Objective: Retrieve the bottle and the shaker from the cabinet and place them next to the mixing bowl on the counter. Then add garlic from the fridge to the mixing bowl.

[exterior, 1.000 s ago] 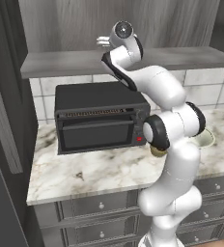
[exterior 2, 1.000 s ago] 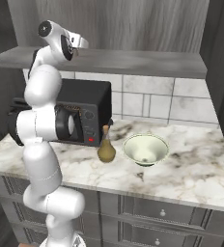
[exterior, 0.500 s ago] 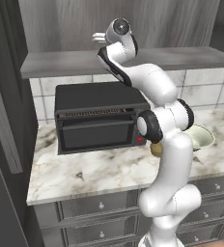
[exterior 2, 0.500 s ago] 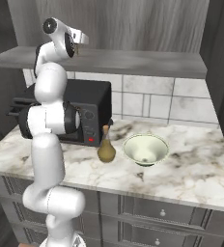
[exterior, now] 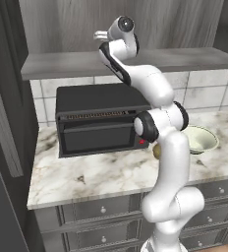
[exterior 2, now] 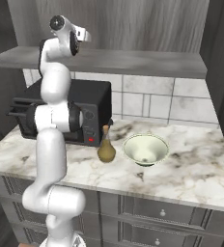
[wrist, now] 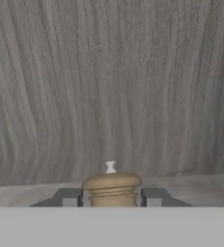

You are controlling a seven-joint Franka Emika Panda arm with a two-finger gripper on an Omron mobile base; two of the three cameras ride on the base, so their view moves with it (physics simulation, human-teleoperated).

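Hand view: end effector (wrist: 112,197) is clamped on the wooden shaker (wrist: 112,188), up in the cabinet. Bottle (exterior 2: 106,150) sits on the desk (exterior 2: 191,171) beside the bowl (exterior 2: 146,149).

The shaker (wrist: 112,189) at the bottom centre of the hand view looks like turned pale wood with a satin sheen, topped by a small glossy white knob. Behind it the cabinet (wrist: 112,82) shows matt grey wood with wavy grain. The desk (exterior 2: 191,169) is polished white marble with grey veins. The mixing bowl (exterior 2: 146,149) looks like smooth glazed ceramic, the bottle (exterior 2: 106,147) a dull olive-tan. The oven (exterior: 99,118) is matt black; the wall tiles (exterior 2: 147,101) are glossy.
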